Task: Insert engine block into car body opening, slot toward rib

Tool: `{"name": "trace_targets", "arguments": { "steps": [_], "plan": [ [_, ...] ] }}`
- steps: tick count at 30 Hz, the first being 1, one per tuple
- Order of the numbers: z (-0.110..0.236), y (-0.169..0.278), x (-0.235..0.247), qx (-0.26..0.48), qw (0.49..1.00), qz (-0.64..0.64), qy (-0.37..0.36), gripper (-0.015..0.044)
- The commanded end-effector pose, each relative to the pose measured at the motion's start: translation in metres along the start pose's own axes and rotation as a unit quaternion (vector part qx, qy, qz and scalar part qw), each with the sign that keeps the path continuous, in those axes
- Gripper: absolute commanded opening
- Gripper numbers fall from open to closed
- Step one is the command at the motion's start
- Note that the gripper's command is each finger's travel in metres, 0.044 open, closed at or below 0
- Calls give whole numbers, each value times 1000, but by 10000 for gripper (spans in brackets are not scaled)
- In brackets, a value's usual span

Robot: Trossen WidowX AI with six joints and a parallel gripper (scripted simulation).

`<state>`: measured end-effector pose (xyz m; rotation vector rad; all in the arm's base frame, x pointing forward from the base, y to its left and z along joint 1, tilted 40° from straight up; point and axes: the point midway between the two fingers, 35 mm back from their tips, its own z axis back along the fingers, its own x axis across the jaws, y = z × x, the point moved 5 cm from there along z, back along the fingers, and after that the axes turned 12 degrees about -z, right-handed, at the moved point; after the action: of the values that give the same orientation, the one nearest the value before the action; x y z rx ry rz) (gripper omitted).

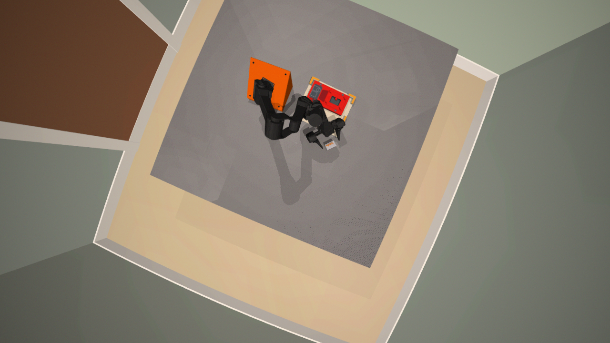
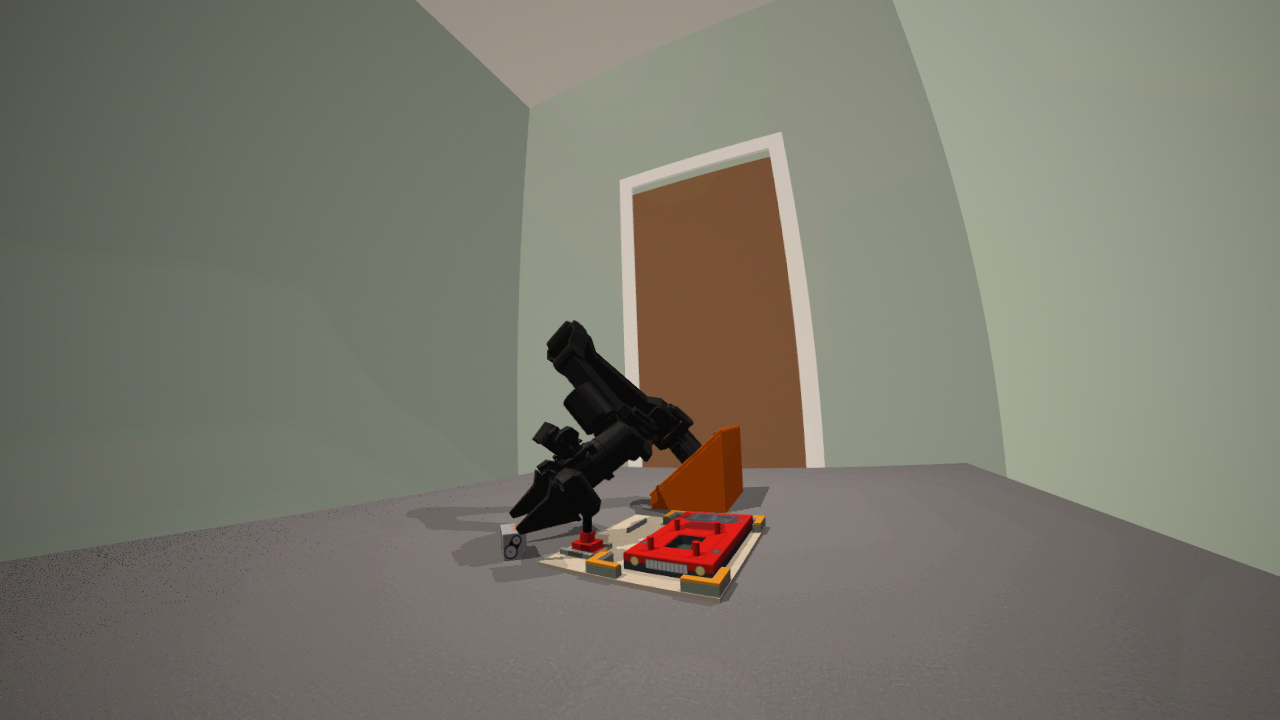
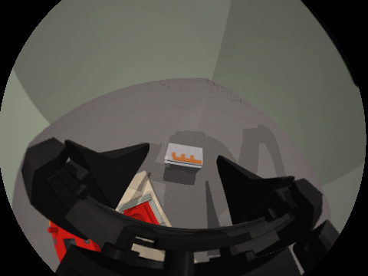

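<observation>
Hand: the black hand (image 1: 327,137) is spread wide with nothing between its fingers. In the wrist view (image 3: 183,171) the two dark fingertips stand far apart on either side of the block.

Engine block: small grey engine block (image 1: 329,145) with orange markings on its upper face, lying on the worktop (image 1: 238,179), not in the car body. In the wrist view (image 3: 184,155) it sits just ahead of the fingertips, in line with the gap between them; whether either finger touches it cannot be told. In the exterior view (image 2: 511,542) it rests on the grey surface, just off the near-left edge of the base board, and shows two round marks on its near end.

Car body: red car body (image 1: 330,97) lies flat on a cream base board (image 2: 640,575) with orange corner brackets (image 1: 352,98). Its dark rectangular opening (image 2: 685,539) is unfilled. The rib cannot be made out at this size.

Arm: black arm (image 1: 281,123) folded, reaching from an orange wedge-shaped mount (image 1: 272,76), past the near end of the board, and angled down toward the block.

Other part: a small red piece (image 2: 588,540) with a dark post stands on the board beside the car body, under the hand in the exterior view.

Room: brown door (image 2: 716,313) behind the mount.
</observation>
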<state>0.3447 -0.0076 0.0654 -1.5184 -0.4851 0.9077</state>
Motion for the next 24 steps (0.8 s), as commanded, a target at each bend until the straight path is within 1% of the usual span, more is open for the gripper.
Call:
{"name": "trace_targets", "arguments": {
  "steps": [1, 10, 15, 20, 24],
  "plan": [
    [0, 0, 0, 0, 1000, 0, 0, 440],
    [0, -1, 1, -1, 1000, -2, 0, 440],
    [-3, -18, 16, -15, 998, -58, -11, 440],
    [-10, -18, 28, 6, 998, -59, -21, 440],
    [-24, -21, 52, 53, 996, -63, -39, 440]
  ]
}}
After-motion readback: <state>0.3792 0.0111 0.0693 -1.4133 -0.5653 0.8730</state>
